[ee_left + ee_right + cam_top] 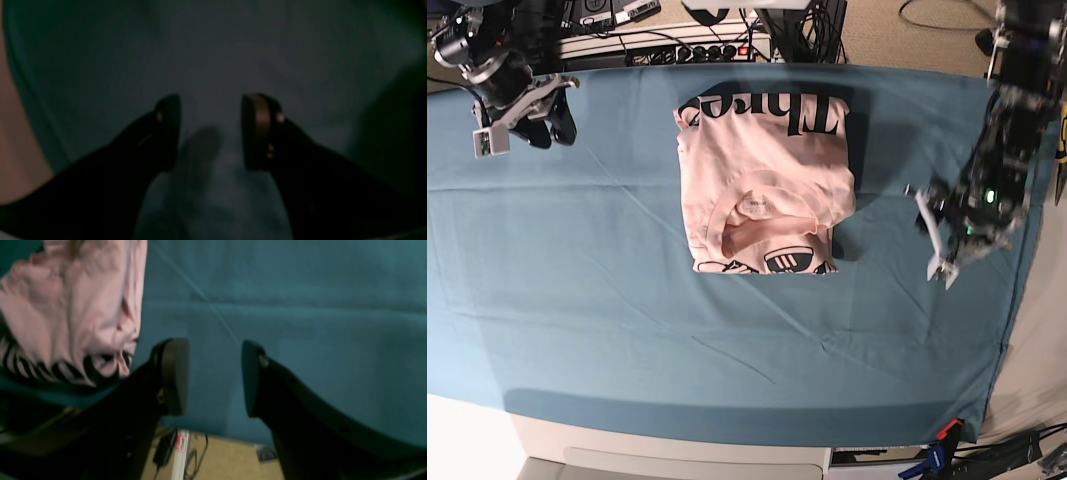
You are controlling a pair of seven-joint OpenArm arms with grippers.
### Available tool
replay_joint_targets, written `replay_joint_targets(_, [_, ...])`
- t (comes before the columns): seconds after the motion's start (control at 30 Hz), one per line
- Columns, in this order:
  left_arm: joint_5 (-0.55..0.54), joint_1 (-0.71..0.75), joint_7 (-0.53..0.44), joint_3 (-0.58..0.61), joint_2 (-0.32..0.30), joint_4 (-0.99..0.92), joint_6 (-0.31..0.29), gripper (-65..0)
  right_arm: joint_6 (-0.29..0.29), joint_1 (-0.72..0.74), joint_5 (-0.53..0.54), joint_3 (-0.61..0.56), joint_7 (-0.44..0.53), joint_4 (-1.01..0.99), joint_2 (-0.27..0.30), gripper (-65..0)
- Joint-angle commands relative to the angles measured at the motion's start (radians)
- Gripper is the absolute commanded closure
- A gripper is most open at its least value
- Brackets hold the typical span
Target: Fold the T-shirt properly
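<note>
T-shirt (762, 185) lies folded into a compact block at desk (627, 330) centre-rear, print partly showing. Left end effector (210, 131) and right end effector (215, 376): both w/ jaws apart, empty, moving well clear at opposite desk sides, so fold appears complete.

Both arms were black — the left arm (997, 170) showed a green light, the right arm (497, 70) a white block.
</note>
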Motion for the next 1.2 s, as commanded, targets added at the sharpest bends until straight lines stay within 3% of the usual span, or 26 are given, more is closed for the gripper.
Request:
replay_joint_targets(0.0, [0.023,0.030,0.001,-0.017,-0.030,0.057,0.003,-26.3,0.001,-0.019,0.021,0.009,0.016,0.016,0.011,-26.0])
replay_joint_targets(0.13, [0.095,0.251,0.032,-0.067,-0.078,0.216,0.040,-24.0,0.001,-0.065,0.019,0.008,0.007,0.016,0.011,-26.0])
replay_joint_targets(0.27, [0.128,0.526,0.049,-0.183,-0.078,0.372,0.051,-24.0,0.001,-0.103,0.019,0.008,-0.007,0.016,0.012,-26.0])
replay_joint_targets(0.5, [0.110,0.935,0.045,-0.394,0.009,0.616,0.049,-24.0,0.001,-0.177,0.019,0.008,-0.027,0.016,0.020,-26.0])
replay_joint_targets(0.63, [0.061,1.088,0.037,-0.430,0.066,0.640,0.034,-24.0,0.001,-0.243,0.019,0.008,-0.042,0.016,0.039,-26.0])
replay_joint_targets(0.87, [-0.040,1.216,-0.015,-0.364,0.135,0.575,-0.011,-24.0,0.001,-0.329,0.020,-0.010,-0.030,-0.039,0.059,-25.9])
replay_joint_targets(1.0, [-0.040,1.197,-0.053,-0.266,0.148,0.427,-0.033,-24.0,0.001,-0.333,0.013,-0.124,-0.019,-0.188,0.065,-25.9])
replay_joint_targets(1.07, [-0.030,1.168,-0.084,-0.213,0.148,0.332,-0.033,-24.0,0.001,-0.329,-0.034,-0.208,0.027,-0.292,0.077,-25.9])
replay_joint_targets(1.17, [0.028,1.096,-0.133,-0.145,0.148,0.187,-0.032,-24.0,0.001,-0.286,-0.193,-0.323,0.132,-0.463,0.092,-25.9])
